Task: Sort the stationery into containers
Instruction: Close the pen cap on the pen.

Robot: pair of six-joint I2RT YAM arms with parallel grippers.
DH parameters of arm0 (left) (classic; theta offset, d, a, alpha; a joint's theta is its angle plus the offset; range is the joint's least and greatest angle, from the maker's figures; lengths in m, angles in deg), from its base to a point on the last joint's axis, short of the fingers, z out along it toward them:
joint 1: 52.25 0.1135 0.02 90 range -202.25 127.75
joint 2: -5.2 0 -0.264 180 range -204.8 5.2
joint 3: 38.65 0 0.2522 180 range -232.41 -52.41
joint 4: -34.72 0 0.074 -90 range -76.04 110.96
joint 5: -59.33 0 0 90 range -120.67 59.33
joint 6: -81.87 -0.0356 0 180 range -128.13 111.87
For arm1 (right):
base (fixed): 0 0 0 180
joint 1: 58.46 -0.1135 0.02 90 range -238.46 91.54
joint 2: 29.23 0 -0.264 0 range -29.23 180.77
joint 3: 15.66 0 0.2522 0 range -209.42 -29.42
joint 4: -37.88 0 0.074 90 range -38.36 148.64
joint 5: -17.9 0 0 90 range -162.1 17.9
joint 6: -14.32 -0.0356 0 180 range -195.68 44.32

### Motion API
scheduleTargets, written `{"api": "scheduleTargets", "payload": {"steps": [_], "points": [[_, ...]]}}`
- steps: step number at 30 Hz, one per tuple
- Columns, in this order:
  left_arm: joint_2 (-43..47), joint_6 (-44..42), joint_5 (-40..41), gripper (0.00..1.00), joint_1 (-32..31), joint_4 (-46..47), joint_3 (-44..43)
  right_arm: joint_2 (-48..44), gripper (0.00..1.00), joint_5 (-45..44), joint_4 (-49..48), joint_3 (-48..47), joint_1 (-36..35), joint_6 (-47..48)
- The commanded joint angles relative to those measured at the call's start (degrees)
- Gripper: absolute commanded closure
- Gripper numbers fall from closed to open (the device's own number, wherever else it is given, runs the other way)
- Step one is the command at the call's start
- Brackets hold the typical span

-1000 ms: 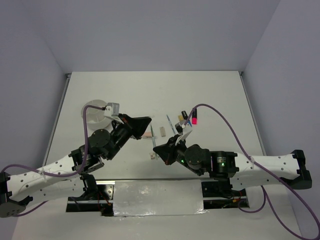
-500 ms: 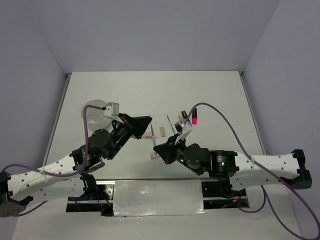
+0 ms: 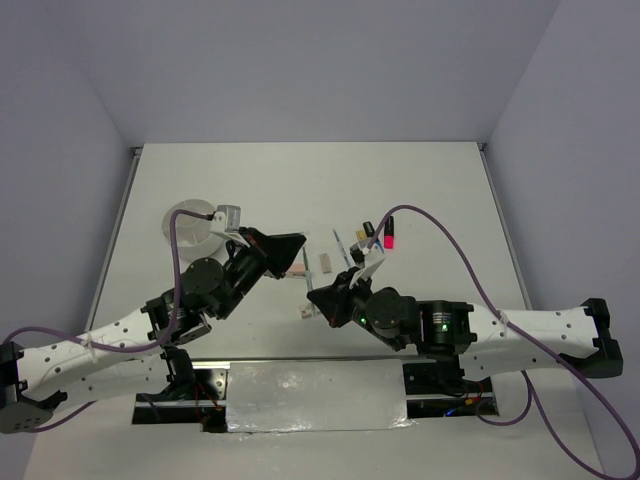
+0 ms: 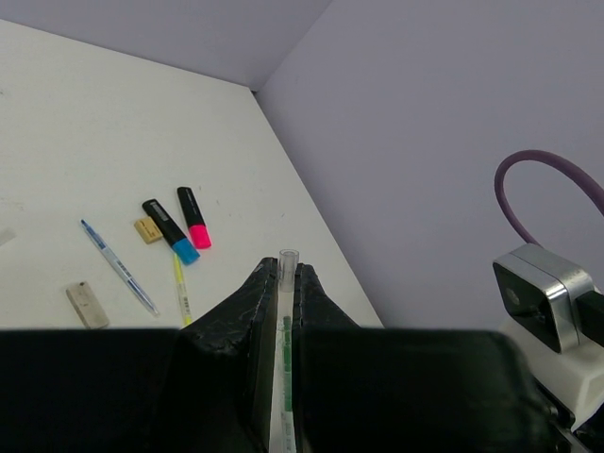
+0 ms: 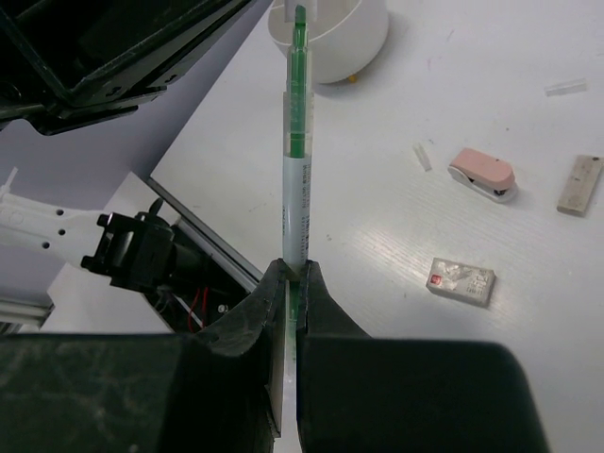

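The right gripper is pinched tight on a white pen whose green end points toward the tub. The left gripper, off to the tub's right, is clamped on the clear cap at the green end of the same pen. Farther right of the tub lie a pink stapler and a tan eraser. Beyond those are a pink highlighter and a blue highlighter.
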State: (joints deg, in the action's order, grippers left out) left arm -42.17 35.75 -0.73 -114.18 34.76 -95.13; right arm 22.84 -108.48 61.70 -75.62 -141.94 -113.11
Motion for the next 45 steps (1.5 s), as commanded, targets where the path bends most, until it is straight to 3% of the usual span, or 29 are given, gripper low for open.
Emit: {"api": "scheduleTargets", "payload": {"steps": [1, 19, 25, 28, 32, 37, 38, 39, 40, 45], "points": [[0.9, 0.8, -0.3, 1.0, 0.0, 3.4, 0.9, -1.4, 1.0, -2.9, -0.7, -2.1, -0.5, 0.1], [-0.1, 3.3, -2.1, 1.0, 0.0, 4.1, 1.2, -0.2, 1.0, -6.9, -5.0, -4.1, 0.6, 4.7], [-0.3, 3.8, -2.6, 0.93, 0.0, 4.1, 1.9, -0.2, 1.0, -9.9, -9.2, -4.8, 0.7, 9.1], [-0.3, 3.0, -3.5, 0.87, 0.0, 4.3, 1.9, 0.2, 1.0, -10.4, -9.8, -5.8, 0.8, 12.1], [-0.3, 0.9, -5.1, 0.59, 0.0, 4.7, 1.4, 1.4, 1.0, -7.0, -9.9, -5.4, 0.8, 15.6], [-0.3, -0.4, -5.7, 0.4, 0.0, 4.1, 0.5, 1.8, 1.0, -6.9, -9.8, -4.8, 0.7, 13.5], [-0.3, -0.5, -5.9, 0.41, 0.0, 4.0, 0.4, 1.7, 1.0, -7.4, -9.7, -4.8, 0.7, 13.3], [-0.3, -0.7, -6.1, 0.49, 0.0, 4.1, 0.4, 1.5, 1.0, -7.5, -9.7, -4.8, 0.8, 13.2], [-0.2, -0.5, -6.1, 0.69, 0.0, 4.0, 0.5, 1.5, 1.0, -7.5, -9.8, -4.8, 0.7, 13.2], [0.1, -1.4, -8.7, 0.74, 0.0, 5.8, 1.6, 1.7, 1.0, -7.3, -9.2, -5.6, 0.7, 13.0]]}}
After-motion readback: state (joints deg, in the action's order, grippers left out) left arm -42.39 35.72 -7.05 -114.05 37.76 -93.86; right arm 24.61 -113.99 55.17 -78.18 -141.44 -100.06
